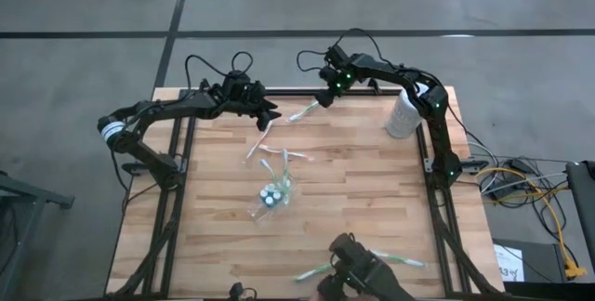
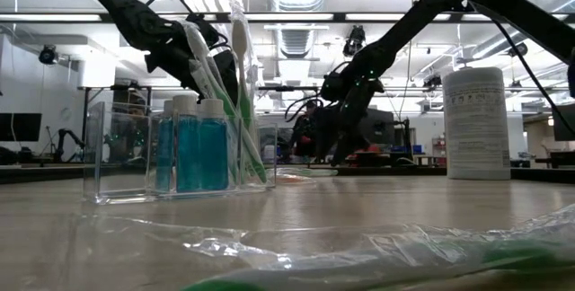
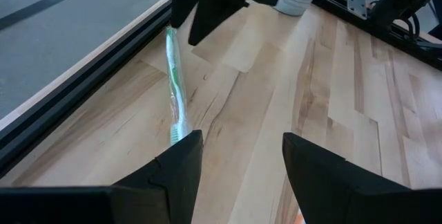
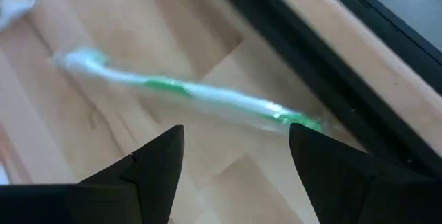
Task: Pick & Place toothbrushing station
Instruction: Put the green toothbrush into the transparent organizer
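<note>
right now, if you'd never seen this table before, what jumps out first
Both arms meet at the far edge of the table, over a wrapped green-and-white toothbrush: the right gripper hangs just above it with fingers open, and the left gripper is close beside it, also open. Mid-table stands a clear holder with blue bottles and toothbrushes in it. A white canister stands near the right arm's base.

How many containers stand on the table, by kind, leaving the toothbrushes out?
Clear organizer: 1
Blue bottles inside it, as the low view shows: 3
White canister: 1
Total: 5
</note>
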Robot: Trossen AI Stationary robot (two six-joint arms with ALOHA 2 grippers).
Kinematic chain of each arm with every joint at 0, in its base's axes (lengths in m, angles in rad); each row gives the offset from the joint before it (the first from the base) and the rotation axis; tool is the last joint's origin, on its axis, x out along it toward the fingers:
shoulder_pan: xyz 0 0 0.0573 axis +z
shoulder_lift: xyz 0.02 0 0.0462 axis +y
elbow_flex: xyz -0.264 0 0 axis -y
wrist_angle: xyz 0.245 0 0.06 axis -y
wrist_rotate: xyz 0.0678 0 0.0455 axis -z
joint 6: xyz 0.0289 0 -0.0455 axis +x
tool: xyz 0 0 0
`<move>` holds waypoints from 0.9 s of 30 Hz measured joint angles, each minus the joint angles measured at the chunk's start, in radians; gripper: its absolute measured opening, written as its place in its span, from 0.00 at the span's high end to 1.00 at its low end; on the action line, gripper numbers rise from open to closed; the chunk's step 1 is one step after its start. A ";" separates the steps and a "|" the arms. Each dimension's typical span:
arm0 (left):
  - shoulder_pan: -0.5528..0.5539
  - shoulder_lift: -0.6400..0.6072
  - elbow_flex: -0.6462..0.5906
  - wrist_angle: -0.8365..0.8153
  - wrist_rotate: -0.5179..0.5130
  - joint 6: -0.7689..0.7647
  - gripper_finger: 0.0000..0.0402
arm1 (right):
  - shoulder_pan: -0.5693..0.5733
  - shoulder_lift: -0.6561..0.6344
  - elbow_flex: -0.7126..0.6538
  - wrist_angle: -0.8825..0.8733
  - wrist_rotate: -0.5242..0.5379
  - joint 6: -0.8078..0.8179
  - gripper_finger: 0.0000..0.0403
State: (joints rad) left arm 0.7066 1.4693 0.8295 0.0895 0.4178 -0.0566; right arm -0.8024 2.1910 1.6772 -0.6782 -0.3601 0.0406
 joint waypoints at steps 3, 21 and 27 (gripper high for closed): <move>0.000 0.000 0.000 0.000 0.000 0.000 0.49 | 0.001 0.000 0.000 0.019 0.057 0.075 0.37; 0.000 0.000 0.000 0.000 0.000 0.000 0.49 | -0.002 0.000 -0.010 0.072 0.110 0.584 0.42; 0.000 0.000 0.000 0.000 0.000 0.000 0.49 | 0.005 0.000 -0.013 0.064 0.167 0.682 0.45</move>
State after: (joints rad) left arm 0.7067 1.4693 0.8295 0.0895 0.4175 -0.0566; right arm -0.7974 2.1910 1.6641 -0.6145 -0.1936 0.7228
